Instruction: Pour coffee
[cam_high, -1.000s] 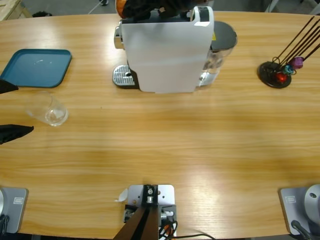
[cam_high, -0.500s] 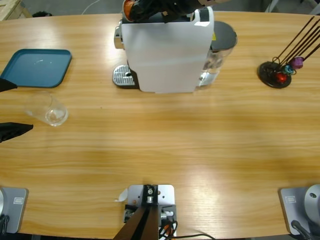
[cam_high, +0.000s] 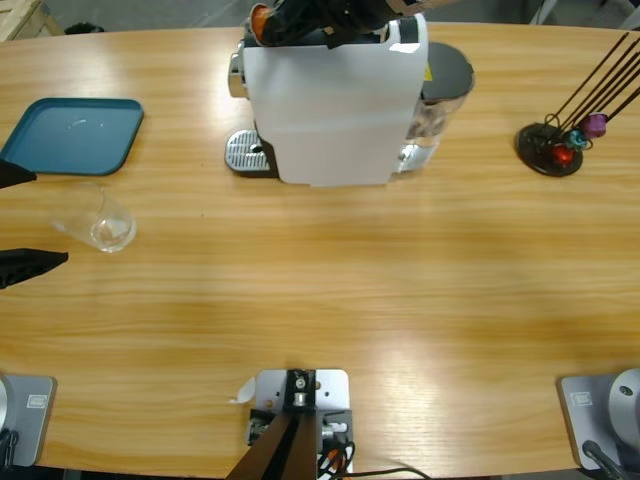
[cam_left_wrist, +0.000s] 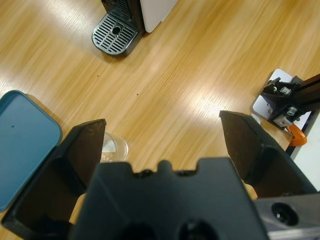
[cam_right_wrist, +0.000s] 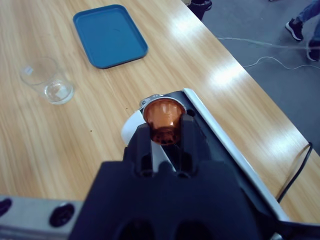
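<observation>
— One capsule (cam_right_wrist: 163, 116), orange, is pinched in my right fingers (cam_right_wrist: 165, 131) above the coffee machine (cam_high: 335, 105). No coffee visible anywhere yet.
— And the left fingers (cam_left_wrist: 162, 137)?
— Spread wide, empty, near the glass (cam_high: 100, 220) on the table (cam_high: 400, 280). I'd lower the capsule squarely over the slot before letting go.

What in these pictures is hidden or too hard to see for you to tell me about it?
- White boxy coffee machine, high view: the right gripper hides its top slot.
- Left gripper, high view: cut off by the left edge.
- Small coloured capsules on the black stand: too small.
</observation>
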